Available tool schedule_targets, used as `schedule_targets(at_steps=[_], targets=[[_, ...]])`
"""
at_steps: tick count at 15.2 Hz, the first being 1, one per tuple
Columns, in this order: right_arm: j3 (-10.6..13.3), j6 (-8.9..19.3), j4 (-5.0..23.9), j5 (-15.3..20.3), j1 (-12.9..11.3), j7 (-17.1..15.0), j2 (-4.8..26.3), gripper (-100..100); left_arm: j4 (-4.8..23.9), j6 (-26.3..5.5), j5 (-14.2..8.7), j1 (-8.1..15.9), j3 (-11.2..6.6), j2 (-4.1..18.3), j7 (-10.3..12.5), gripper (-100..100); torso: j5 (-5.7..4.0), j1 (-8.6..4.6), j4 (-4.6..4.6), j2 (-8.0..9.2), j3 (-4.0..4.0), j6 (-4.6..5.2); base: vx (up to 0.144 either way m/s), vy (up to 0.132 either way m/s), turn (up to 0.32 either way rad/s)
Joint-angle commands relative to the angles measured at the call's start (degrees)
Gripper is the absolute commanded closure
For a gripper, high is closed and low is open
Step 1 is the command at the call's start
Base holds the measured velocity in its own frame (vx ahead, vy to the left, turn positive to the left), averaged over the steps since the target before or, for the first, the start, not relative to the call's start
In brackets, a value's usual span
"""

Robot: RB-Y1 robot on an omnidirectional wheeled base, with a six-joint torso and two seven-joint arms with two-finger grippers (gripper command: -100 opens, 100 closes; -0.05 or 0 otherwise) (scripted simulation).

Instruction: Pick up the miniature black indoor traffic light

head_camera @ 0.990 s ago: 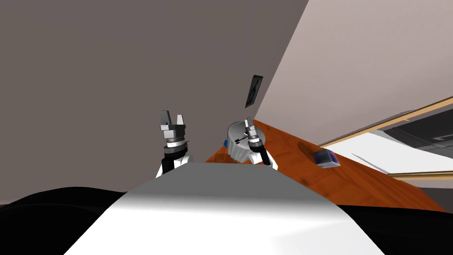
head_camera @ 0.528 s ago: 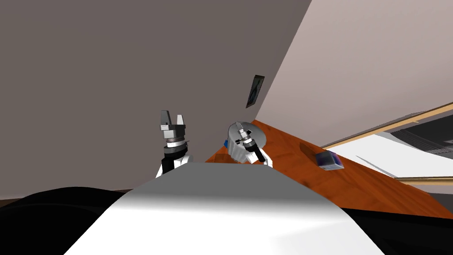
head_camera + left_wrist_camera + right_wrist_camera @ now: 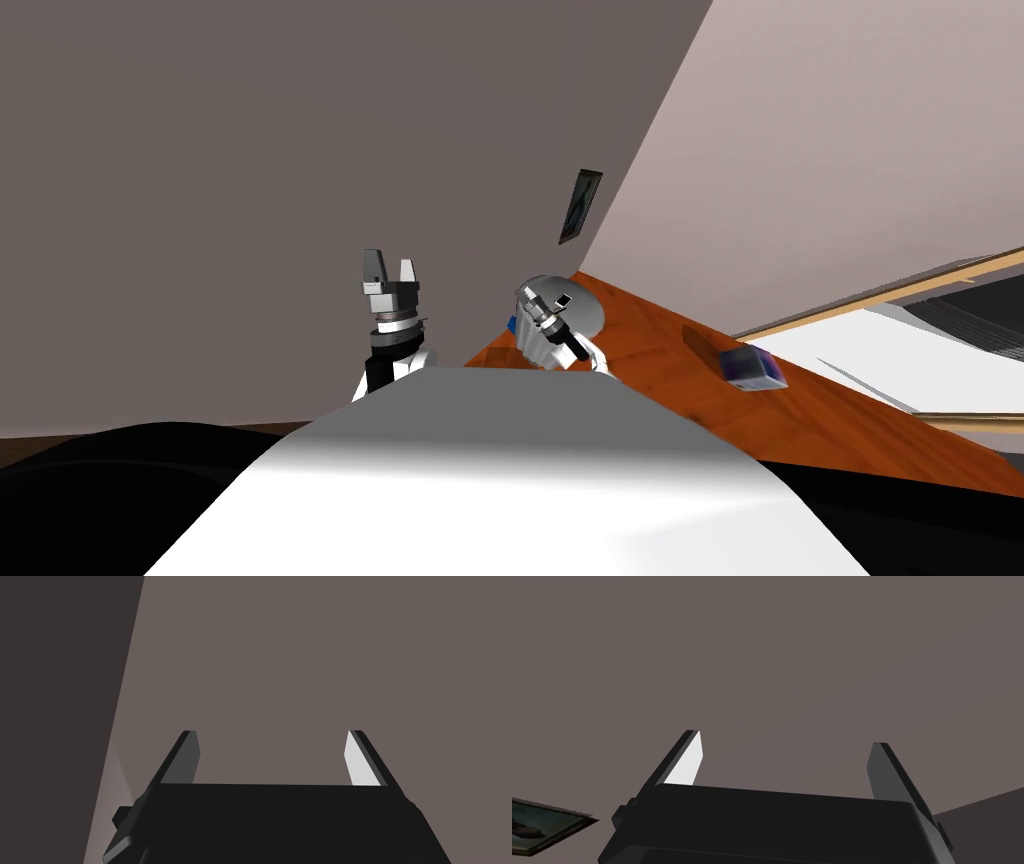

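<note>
**Pick not started, both grippers empty, target not located**

The left gripper (image 3: 390, 262) is raised in front of the grey-brown wall, beside the table's left end. Its blades are spread wide with nothing between them. The right gripper (image 3: 787, 739) is also spread and empty. In the head view that arm reaches over the far corner of the orange-brown table (image 3: 800, 420), right in front of a round white-grey thing (image 3: 588, 312) that sits on it.

The traffic light: cannot tell where it stands. Nothing black and lamp-shaped can be picked out on the tabletop. My guess is that it sits behind the right arm or the round thing, but that is a guess only.

Also on the table are a small purple-blue box (image 3: 752, 368), well apart from the round thing, and a blue bit (image 3: 510, 323) at the round thing's left edge, too small to name.

Progress: judged very early. There is no grasp, no contact and no alignment on the target. Left to do: find the light, bring a gripper around it, close and lift.

Writing: none readable. The box face is too small to read, and I can see no brand or label on the robot or the table.
</note>
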State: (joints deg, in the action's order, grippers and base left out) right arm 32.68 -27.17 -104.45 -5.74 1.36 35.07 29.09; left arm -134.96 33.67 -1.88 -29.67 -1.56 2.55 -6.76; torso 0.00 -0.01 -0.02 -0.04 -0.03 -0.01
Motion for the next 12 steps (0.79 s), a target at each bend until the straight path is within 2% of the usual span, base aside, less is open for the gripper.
schedule_targets(at_steps=[1, 3, 4, 5, 6, 7, 8, 9, 10, 11, 12], targets=[[2.86, 0.74, 2.86, -0.19, -2.86, 2.86, 2.38, -100, 0.0, 0.0, 0.0, 0.0, 0.0, 0.0, 0.0, 0, 0.0, 0.0, 0.0, 0.0, 0.0, 0.0, 0.005, -0.002, 0.058], [4.32, 0.74, 4.07, -0.19, -3.6, 4.36, 2.38, -100, 0.0, 0.0, 0.0, 0.0, 0.0, 0.0, 0.0, 0, 0.0, -0.01, 0.0, -0.02, -0.01, 0.0, 0.006, -0.003, 0.03], [6.26, 1.26, 6.34, -0.27, -5.91, 6.13, 4.12, -100, 0.0, 0.0, 0.0, 0.0, 0.0, 0.0, 0.0, 0, 0.0, -0.01, 0.0, -0.01, -0.01, 0.01, 0.006, -0.001, 0.036], [7.38, 1.26, 6.83, -0.27, -6.04, 7.14, 4.12, -100, 0.0, 0.0, 0.0, 0.0, 0.0, 0.0, 0.0, 0, 0.0, 0.0, 0.0, -0.02, -0.01, -0.01, 0.007, -0.001, 0.046], [7.43, 1.26, 6.83, -0.27, -6.04, 7.39, 4.12, -100, 0.0, 0.0, 0.0, 0.0, 0.0, 0.0, 0.0, 0, 0.0, 0.0, 0.0, -0.02, -0.01, 0.0, 0.005, -0.001, 0.02], [9.49, 1.77, 9.16, -0.35, -8.49, 9.21, 5.83, -100, 0.0, 0.0, 0.0, 0.0, 0.0, 0.0, 0.0, 0, 0.0, 0.0, 0.0, -0.01, 0.0, 0.01, 0.005, 0.001, 0.034], [10.58, 1.77, 9.62, -0.35, -8.49, 10.21, 5.83, -100, 0.0, 0.0, 0.0, 0.0, 0.0, 0.0, 0.0, 0, 0.0, 0.0, 0.0, -0.01, -0.01, 0.0, 0.006, 0.0, 0.042], [10.58, 1.77, 9.62, -0.35, -8.49, 10.45, 5.83, -100, 0.0, 0.0, 0.0, 0.0, 0.0, 0.0, 0.0, 0, 0.0, 0.0, 0.0, -0.01, -0.01, 0.0, 0.005, -0.001, 0.021], [12.73, 2.29, 12.21, -0.42, -10.93, 12.28, 7.51, -100, 0.0, 0.0, 0.0, 0.0, 0.0, 0.0, 0.0, 0, 0.0, 0.0, 0.0, 0.0, 0.0, 0.01, 0.006, 0.0, 0.044], [13.74, 2.29, 12.41, -0.42, -10.93, 13.46, 7.51, -100, 0.0, 0.0, 0.0, 0.0, 0.0, 0.0, 0.0, 0, 0.0, 0.0, 0.0, 0.0, 0.0, 0.0, 0.007, -0.001, 0.048], [13.74, 2.29, 12.41, -0.42, -10.93, 13.52, 7.51, -100, 0.0, 0.0, 0.0, 0.0, 0.0, 0.0, 0.0, 0, 0.0, 0.0, 0.0, -0.01, 0.0, 0.0, 0.005, -0.002, 0.019]])
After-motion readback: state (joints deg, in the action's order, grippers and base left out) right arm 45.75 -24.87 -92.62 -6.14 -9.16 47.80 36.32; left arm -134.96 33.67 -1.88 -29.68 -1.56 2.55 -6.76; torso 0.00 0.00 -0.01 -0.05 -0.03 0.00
